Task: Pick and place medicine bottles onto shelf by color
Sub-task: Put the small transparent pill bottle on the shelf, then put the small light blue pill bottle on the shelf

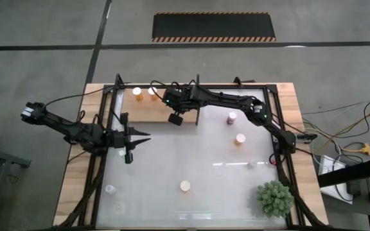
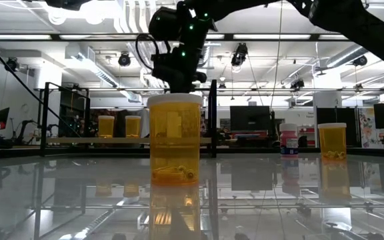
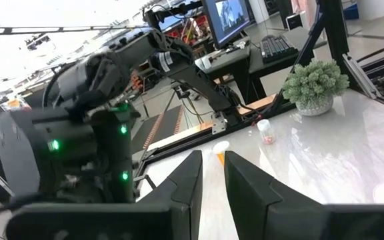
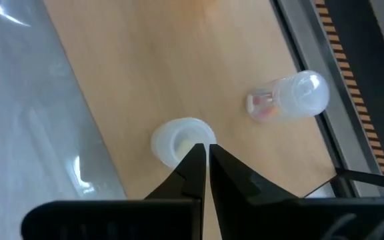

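My right gripper [image 1: 175, 119] is shut and hangs over the near edge of the pale wood shelf [image 1: 149, 110], pointing down. In the right wrist view its tips [image 4: 205, 151] sit just in front of a white-capped bottle [image 4: 179, 139] standing on the shelf; a whitish bottle [image 4: 289, 97] stands nearer the far frame. Two orange bottles [image 1: 137, 92] [image 1: 153, 94] stand at the shelf's far edge. On the white table stand a purple-maroon bottle [image 1: 232, 117], orange bottles [image 1: 240, 138] [image 1: 185, 186] and a clear one [image 1: 110, 189]. My left gripper [image 1: 140, 142] waits at the table's left, open by a narrow gap [image 3: 213, 193]. My right gripper's shut fingertips [image 4: 199, 160] come from above and show right at the rim of the white cap [image 4: 191, 131] of the bottle standing on the shelf. Whether they touch it I cannot tell.
A spiky green plant [image 1: 275, 197] stands at the table's near right corner. The black metal frame [image 1: 115, 106] borders the shelf and table. In the low view an orange bottle [image 2: 174, 137] stands close to the camera and hides the right gripper's fingers.
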Controlling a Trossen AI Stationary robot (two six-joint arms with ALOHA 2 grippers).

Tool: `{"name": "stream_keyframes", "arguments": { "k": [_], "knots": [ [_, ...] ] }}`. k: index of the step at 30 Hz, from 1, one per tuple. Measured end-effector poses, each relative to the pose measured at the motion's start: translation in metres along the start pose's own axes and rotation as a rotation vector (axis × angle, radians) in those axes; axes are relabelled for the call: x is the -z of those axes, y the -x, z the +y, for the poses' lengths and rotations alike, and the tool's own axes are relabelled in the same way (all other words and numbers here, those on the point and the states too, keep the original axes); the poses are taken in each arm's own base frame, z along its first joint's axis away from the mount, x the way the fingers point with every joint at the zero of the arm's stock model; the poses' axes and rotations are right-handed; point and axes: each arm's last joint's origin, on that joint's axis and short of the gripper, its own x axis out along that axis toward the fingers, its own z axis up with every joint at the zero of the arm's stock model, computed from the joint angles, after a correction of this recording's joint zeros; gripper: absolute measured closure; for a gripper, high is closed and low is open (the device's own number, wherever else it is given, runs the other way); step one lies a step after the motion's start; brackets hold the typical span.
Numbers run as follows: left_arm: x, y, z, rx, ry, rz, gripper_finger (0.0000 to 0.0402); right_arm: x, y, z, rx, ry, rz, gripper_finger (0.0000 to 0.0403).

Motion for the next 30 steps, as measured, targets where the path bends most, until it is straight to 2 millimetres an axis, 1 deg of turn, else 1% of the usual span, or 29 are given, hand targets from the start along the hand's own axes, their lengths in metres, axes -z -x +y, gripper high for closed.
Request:
{"name": "stream_keyframes", "arguments": {
  "k": [3,4,6,11,14,17,19,22,26,28,30],
  "knots": [
    [0.0,0.0,0.0,0.0,0.027,-0.001,0.0355,-0.002,0.015,0.002,-0.006,0.002,-0.029,0.039],
    [0.0,0.0,0.0,0.0,0.043,0.0,0.0355,-0.002,0.023,0.003,-0.009,0.007,-0.039,0.0391],
    [0.0,0.0,0.0,0.0,0.093,-0.001,0.0355,-0.001,0.038,0.012,-0.022,0.027,-0.055,0.039],
    [0.001,-0.001,-0.001,0.01,0.279,0.006,0.0355,0.01,0.077,0.054,-0.081,0.131,-0.102,0.039],
    [0.003,-0.003,-0.005,0.047,0.436,0.025,0.0355,0.024,0.097,0.08,-0.123,0.207,-0.104,0.0391],
    [0.008,-0.008,-0.012,0.111,0.601,0.086,0.0355,0.046,0.114,0.102,-0.189,0.29,-0.096,0.039],
    [0.016,-0.011,-0.018,0.145,0.712,0.185,0.0355,0.062,0.121,0.113,-0.248,0.341,-0.102,0.0391],
    [0.031,-0.013,-0.027,0.102,0.867,0.418,0.0355,0.088,0.128,0.128,-0.307,0.382,-0.154,0.039],
    [0.051,-0.007,-0.033,-0.056,0.989,0.825,0.0355,0.113,0.135,0.141,-0.362,0.404,-0.312,0.039],
    [0.055,-0.002,-0.034,-0.146,1.018,1.031,0.0355,0.123,0.135,0.144,-0.379,0.418,-0.416,0.039],
    [0.055,0.001,-0.034,-0.221,1.029,1.204,0.0355,0.132,0.134,0.147,-0.392,0.438,-0.512,0.039]
  ]
}}
